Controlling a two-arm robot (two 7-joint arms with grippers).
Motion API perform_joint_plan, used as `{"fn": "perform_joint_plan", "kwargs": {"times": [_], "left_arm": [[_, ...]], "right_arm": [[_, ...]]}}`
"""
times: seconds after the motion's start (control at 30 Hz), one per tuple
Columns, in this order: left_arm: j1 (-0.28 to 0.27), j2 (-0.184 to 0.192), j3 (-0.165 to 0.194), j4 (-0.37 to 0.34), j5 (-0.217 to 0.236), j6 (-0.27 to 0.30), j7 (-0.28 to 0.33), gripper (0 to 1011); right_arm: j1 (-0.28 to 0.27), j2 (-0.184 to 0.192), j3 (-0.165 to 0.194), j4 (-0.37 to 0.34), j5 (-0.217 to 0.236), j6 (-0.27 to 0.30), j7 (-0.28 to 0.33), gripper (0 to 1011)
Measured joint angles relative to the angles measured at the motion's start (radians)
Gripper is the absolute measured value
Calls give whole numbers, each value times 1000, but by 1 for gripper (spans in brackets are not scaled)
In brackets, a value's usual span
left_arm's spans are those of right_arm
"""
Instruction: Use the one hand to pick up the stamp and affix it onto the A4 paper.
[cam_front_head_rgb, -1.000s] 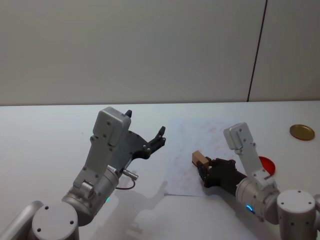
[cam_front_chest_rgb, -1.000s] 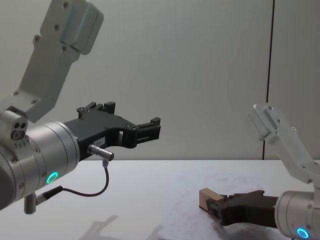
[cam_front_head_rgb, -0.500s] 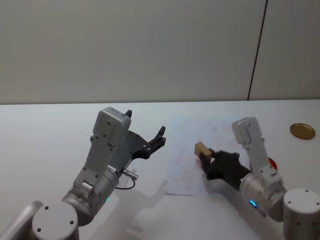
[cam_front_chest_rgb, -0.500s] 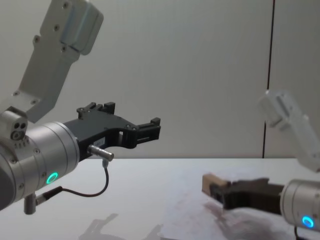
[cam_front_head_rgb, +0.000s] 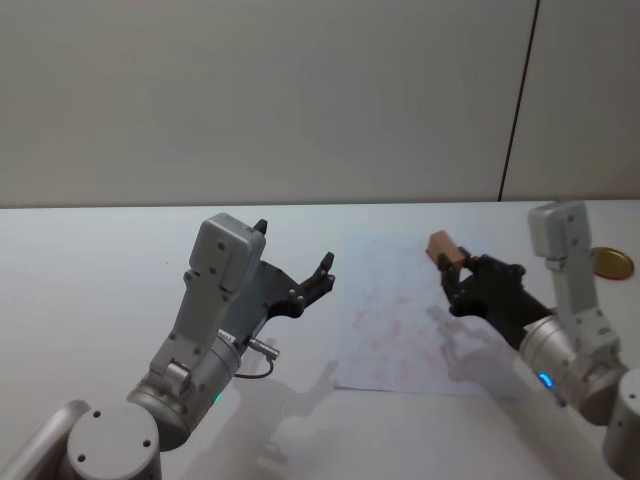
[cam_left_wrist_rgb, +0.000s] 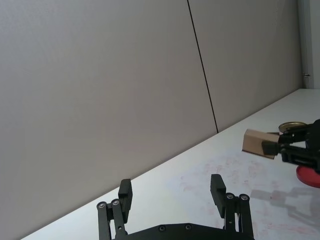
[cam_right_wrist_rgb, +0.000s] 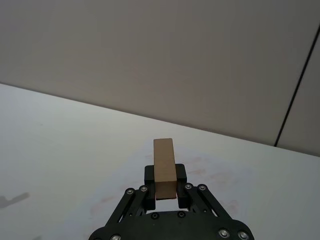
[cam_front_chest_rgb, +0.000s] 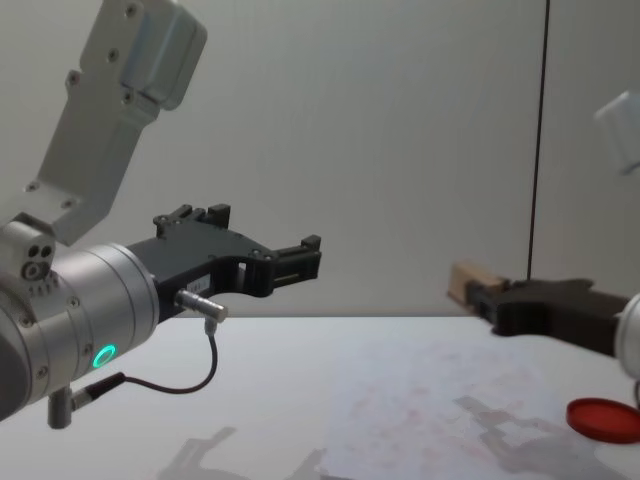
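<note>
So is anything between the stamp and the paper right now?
Nothing visible. The right gripper holds the stamp in the air over the paper, bare sheet below. The left gripper hovers open beside the paper's left edge; the ink pad lies off to its right.

Qty: 2 grippers (cam_left_wrist_rgb: 171, 186) (cam_right_wrist_rgb: 165, 176), 1 stamp (cam_front_head_rgb: 444, 247), 1 A4 paper (cam_front_head_rgb: 390, 320), 1 ink pad (cam_front_chest_rgb: 603, 419).

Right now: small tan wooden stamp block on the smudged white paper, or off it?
Off it: the black right gripper holds the tan wooden stamp block in the air, clear above the smudged white paper.
</note>
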Motion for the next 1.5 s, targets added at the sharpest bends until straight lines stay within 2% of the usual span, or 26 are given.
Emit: {"fn": "perform_joint_plan", "kwargs": {"times": [0.27, 0.83, 1.17, 1.5], "left_arm": [[0, 0, 0, 0, 0, 0, 0, 993], [0, 0, 0, 0, 0, 0, 0, 993], [0, 0, 0, 0, 0, 0, 0, 993], [0, 0, 0, 0, 0, 0, 0, 993]], "right_arm": [[-26, 42, 35, -41, 6, -2, -20, 217], [-92, 115, 89, -62, 26, 28, -30, 217], [-122, 138, 105, -62, 39, 46, -27, 217], [-148, 150, 112, -62, 70, 61, -10, 217]]}}
